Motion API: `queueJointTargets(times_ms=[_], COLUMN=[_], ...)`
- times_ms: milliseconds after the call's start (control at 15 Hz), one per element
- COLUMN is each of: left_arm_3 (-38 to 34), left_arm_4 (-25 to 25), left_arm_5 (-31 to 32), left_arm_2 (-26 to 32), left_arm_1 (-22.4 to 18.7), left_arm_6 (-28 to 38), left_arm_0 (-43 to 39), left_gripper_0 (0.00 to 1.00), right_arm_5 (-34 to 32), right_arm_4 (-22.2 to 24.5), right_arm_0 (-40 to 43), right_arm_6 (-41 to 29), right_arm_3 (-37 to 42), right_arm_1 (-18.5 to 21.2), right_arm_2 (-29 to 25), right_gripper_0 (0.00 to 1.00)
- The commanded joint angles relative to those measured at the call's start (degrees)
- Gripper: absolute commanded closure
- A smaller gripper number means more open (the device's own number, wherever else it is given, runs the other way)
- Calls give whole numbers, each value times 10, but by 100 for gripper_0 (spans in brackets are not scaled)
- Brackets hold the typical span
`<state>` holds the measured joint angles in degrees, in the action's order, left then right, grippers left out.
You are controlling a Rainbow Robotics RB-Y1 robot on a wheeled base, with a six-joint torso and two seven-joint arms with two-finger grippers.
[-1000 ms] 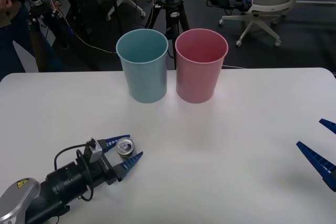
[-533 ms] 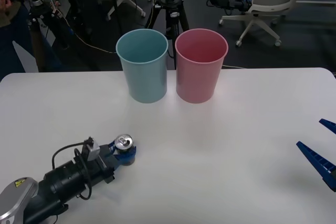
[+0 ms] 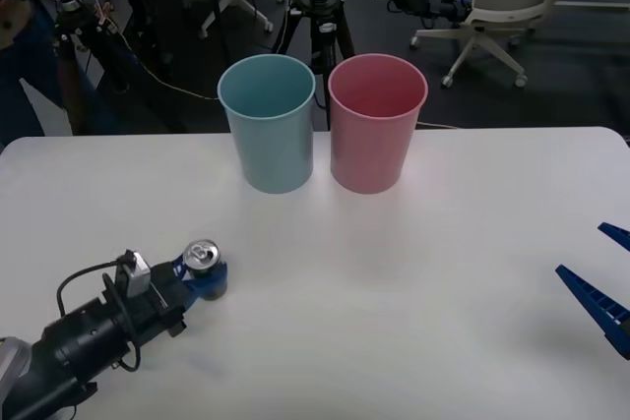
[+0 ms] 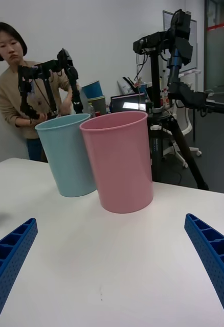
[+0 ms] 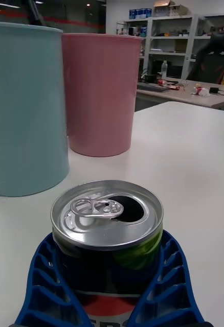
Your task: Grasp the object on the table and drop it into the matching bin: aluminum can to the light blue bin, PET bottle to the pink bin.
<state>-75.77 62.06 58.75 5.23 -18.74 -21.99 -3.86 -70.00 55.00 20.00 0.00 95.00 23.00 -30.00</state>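
A small aluminum can (image 3: 204, 264) with a silver pull-tab top and dark side is held upright near the table's front left. My left gripper (image 3: 200, 280) is shut on it, the blue ribbed fingers (image 5: 45, 276) wrapping both sides of the can (image 5: 108, 240). The light blue bin (image 3: 268, 122) stands at the back of the white table (image 3: 413, 272), with the pink bin (image 3: 376, 122) touching-close on its right. Both bins also appear in the left wrist view, light blue bin (image 5: 22, 107) and pink bin (image 5: 99, 92). My right gripper (image 3: 605, 287) waits open at the right edge.
Tripods, cables and office chairs stand on the dark floor beyond the table's far edge. A person stands behind the bins (image 4: 15, 97) at a camera rig. Bare tabletop stretches between the can and the bins.
My left gripper closed on the can and has drawn back to the left with it, lifting it slightly. The right arm has not moved.
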Motion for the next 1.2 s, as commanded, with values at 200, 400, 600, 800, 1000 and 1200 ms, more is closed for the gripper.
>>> queueJointTargets(times_ms=[200, 400, 600, 800, 1000, 1200], left_arm_3=[-45, -117, -212, -257, -277, -315], left_arm_4=[-22, -15, -8, -40, -114, -145], left_arm_5=[-4, -13, -72, -128, -172, -218], left_arm_2=[18, 51, 54, 32, -1, -2], left_arm_1=[-51, -61, -73, -117, -199, -266], left_arm_6=[66, 122, 156, 169, 177, 196], left_arm_0=[-11, -47, -84, -78, -64, -55], left_gripper_0=[100, 100, 100, 100, 100, 100], right_arm_5=[0, 0, 0, 0, 0, 0], right_arm_4=[0, 0, 0, 0, 0, 0], right_arm_0=[0, 0, 0, 0, 0, 0], right_arm_6=[0, 0, 0, 0, 0, 0], right_arm_3=[0, 0, 0, 0, 0, 0], right_arm_1=[0, 0, 0, 0, 0, 0], right_arm_2=[0, 0, 0, 0, 0, 0], right_gripper_0=[0, 0, 0, 0, 0, 0])
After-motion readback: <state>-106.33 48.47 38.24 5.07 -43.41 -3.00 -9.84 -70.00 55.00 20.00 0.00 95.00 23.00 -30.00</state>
